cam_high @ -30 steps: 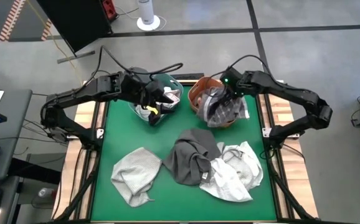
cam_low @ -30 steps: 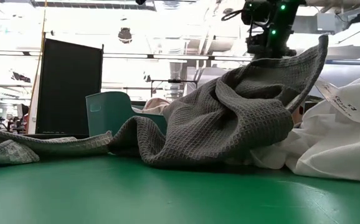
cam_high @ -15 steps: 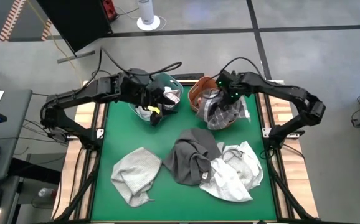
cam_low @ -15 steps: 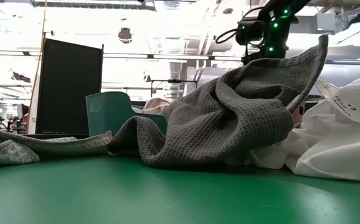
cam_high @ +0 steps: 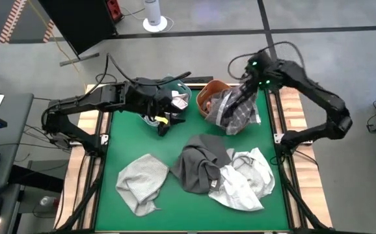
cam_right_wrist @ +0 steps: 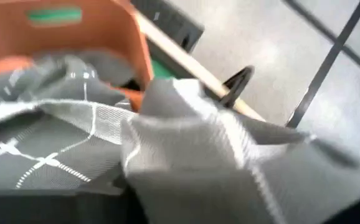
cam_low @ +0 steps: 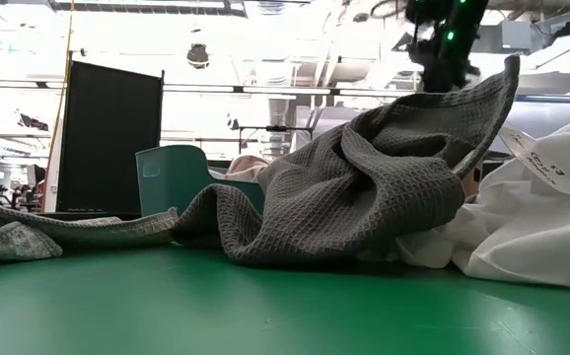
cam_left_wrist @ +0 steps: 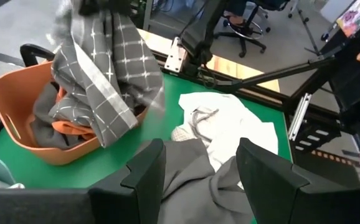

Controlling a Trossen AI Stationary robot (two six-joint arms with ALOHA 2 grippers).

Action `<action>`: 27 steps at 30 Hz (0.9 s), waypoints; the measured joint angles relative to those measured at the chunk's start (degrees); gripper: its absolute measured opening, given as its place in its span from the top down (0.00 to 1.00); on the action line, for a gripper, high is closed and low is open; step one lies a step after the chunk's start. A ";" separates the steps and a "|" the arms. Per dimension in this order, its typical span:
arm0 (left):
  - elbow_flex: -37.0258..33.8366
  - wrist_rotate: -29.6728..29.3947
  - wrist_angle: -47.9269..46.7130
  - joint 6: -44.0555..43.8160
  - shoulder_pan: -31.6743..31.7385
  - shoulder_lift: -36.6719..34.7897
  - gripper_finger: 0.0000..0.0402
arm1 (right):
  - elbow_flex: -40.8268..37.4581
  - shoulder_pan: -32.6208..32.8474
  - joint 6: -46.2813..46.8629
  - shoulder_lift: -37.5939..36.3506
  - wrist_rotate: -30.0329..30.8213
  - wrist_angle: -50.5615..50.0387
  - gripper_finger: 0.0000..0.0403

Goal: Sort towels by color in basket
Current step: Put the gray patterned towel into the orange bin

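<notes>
While right gripper (cam_high: 245,91) jaws' state is unclear, soft checked grey towel (cam_high: 235,112) drapes over rounded orange basket (cam_high: 206,97); left gripper (cam_high: 168,110) jaws gape, empty.

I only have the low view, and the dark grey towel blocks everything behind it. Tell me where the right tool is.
Observer: The right tool is above the far rim of an orange basket, behind the dark grey towel.
Operator: Report what is in that basket.
Observer: A grey checked towel drapes over its rim and reaches up to the right tool; I cannot tell if it is gripped.
Operator: Now give me the left tool.
Observer: The left tool is open and empty, at the teal basket.
</notes>
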 joint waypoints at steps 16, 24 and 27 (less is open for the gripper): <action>0.00 1.77 1.84 3.84 3.34 0.00 0.54 | 1.77 -0.06 4.79 -4.47 -28.42 -0.15 0.34; 0.00 3.75 1.50 1.76 3.11 0.00 0.54 | 1.76 -0.08 -0.34 -2.38 -28.65 -0.28 0.34; 0.00 3.78 1.52 1.53 2.83 0.00 0.54 | 1.97 -0.07 -1.15 -1.70 -30.23 -3.70 0.34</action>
